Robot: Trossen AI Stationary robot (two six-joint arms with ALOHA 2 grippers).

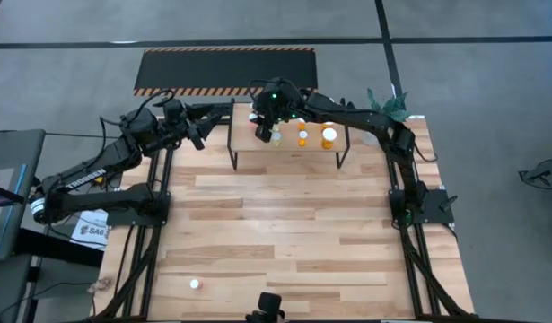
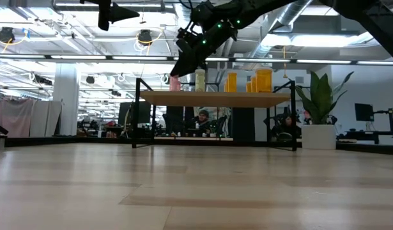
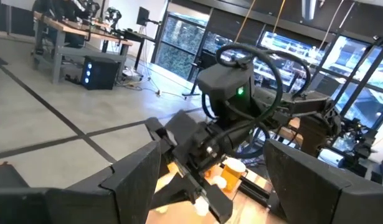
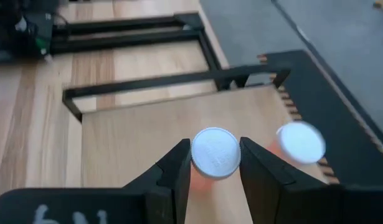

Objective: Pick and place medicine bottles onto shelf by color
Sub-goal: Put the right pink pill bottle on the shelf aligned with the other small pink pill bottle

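The shelf [image 1: 289, 148] stands at the table's far middle. On its board stand a yellow-green bottle [image 1: 276, 136], a small orange one [image 1: 302, 138] and a larger orange one [image 1: 328, 137]. My right gripper [image 4: 215, 163] is above the shelf's left end [image 2: 151, 98], shut on a red-pink bottle [image 2: 175, 83]. My left gripper [image 1: 201, 128] is open and empty, raised left of the shelf. One more white-capped bottle [image 1: 195, 283] stands alone on the tabletop near the front edge. My right gripper pinches the red-pink bottle's white cap [image 4: 213, 149] between its two fingers, by the cap's opposite sides. The fingers come from above, slanting down. The bottle is upright over the shelf's left end; whether its base rests on the board I cannot tell.
Another white cap [image 4: 300, 142] shows close beside the held bottle. A potted plant [image 1: 388, 103] stands at the table's back right corner. A black mat with striped edges [image 1: 226, 67] lies on the floor beyond the table.
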